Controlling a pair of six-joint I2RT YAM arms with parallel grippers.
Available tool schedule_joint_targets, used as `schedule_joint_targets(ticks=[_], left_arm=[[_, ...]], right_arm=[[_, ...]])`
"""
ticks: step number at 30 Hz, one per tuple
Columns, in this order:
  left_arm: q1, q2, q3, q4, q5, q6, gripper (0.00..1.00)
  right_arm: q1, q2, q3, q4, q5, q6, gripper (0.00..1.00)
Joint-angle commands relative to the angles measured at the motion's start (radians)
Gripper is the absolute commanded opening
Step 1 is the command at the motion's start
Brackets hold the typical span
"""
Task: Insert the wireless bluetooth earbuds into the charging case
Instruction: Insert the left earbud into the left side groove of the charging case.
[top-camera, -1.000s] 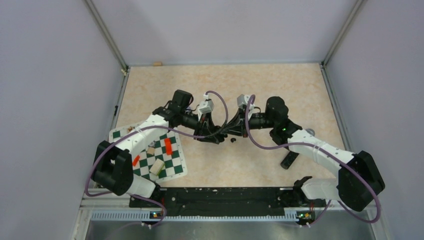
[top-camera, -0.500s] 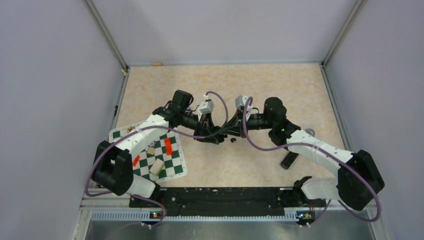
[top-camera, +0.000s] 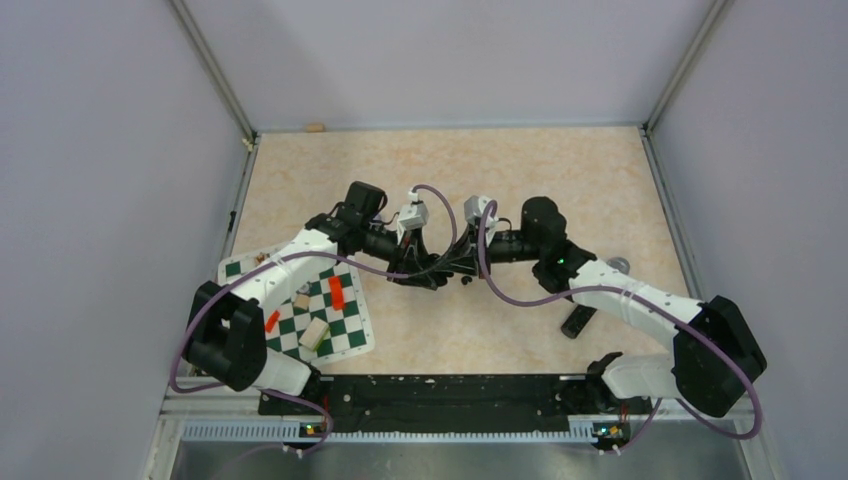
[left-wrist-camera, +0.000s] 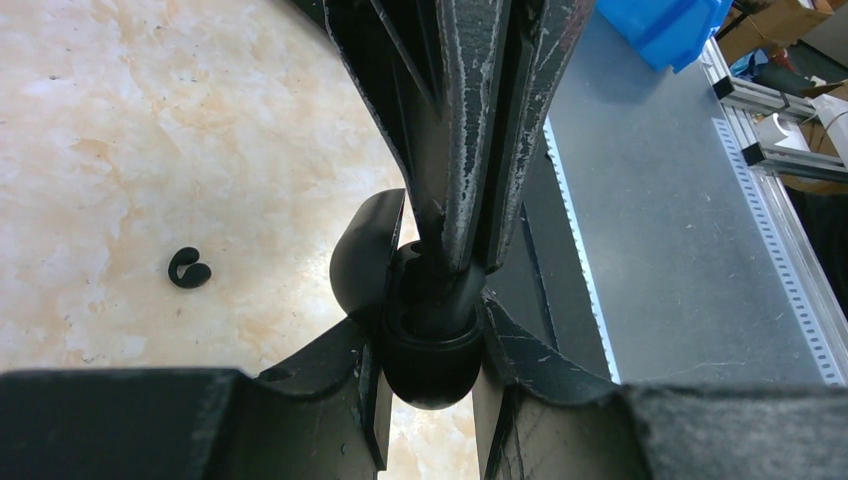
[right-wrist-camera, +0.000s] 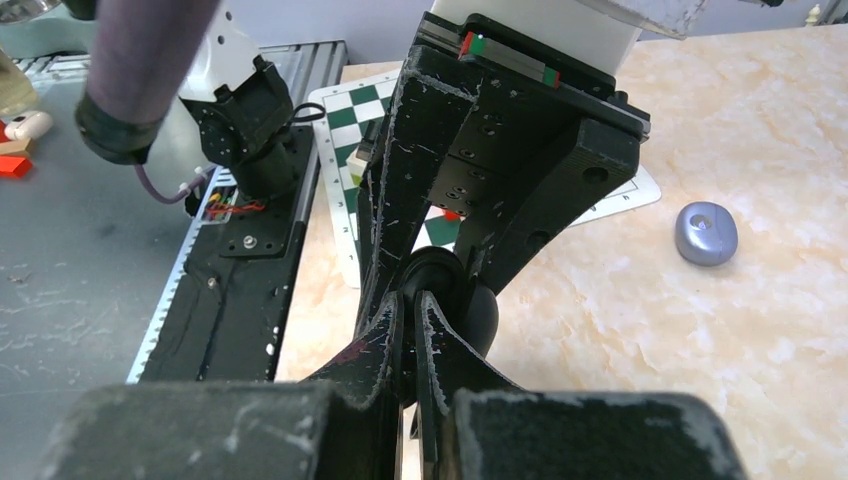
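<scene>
We're in a robotics lab here, no mistaking it: two robot arms (top-camera: 290, 255) sit bolted to a black rail (top-camera: 440, 392) at the edge of a marble-look table (top-camera: 450, 160). It's boxed in by plain lilac walls (top-camera: 100, 150) on metal posts (top-camera: 212, 70). A chessboard mat (top-camera: 350, 330) lies on the table. Beyond it there's a grey metal bench (left-wrist-camera: 660, 200) with a slotted rail (left-wrist-camera: 765, 200), a blue bin (left-wrist-camera: 670, 25) and cardboard boxes (left-wrist-camera: 775, 20).
</scene>
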Motion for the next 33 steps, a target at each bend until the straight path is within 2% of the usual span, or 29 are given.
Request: schedule_joint_targets(ticks=[1, 3, 6, 11, 17, 20, 24, 33], left_arm=[[-0.01, -0.011, 0.044, 0.015, 0.051, 0.03, 0.0], [-0.01, -0.013, 0.044, 0.013, 0.051, 0.034, 0.0], [-0.011, -0.013, 0.044, 0.01, 0.05, 0.036, 0.0], [-0.011, -0.015, 0.045, 0.011, 0.052, 0.037, 0.0], [-0.01, -0.025, 0.045, 0.006, 0.048, 0.04, 0.0], [-0.011, -0.028, 0.048, 0.0, 0.045, 0.044, 0.0], [-0.011, -0.031, 0.057, -0.018, 0.042, 0.059, 0.0], [-0.007, -0.084, 0.055, -0.039, -0.011, 0.092, 0.0]], right_arm=[[0.022, 0.012, 0.046, -0.031, 0.024, -0.043, 0.0], [0.021, 0.006, 0.058, -0.051, 0.026, -0.057, 0.01], [0.021, -0.015, 0.087, -0.098, 0.022, -0.079, 0.18], [0.02, -0.052, 0.12, -0.162, 0.028, -0.109, 0.31], [-0.007, -0.11, 0.155, -0.221, 0.018, -0.133, 0.33], [-0.023, -0.123, 0.15, -0.245, 0.062, -0.161, 0.33], [-0.038, -0.096, 0.125, -0.258, 0.097, -0.187, 0.34], [-0.039, -0.019, 0.128, -0.288, 0.038, -0.185, 0.33]])
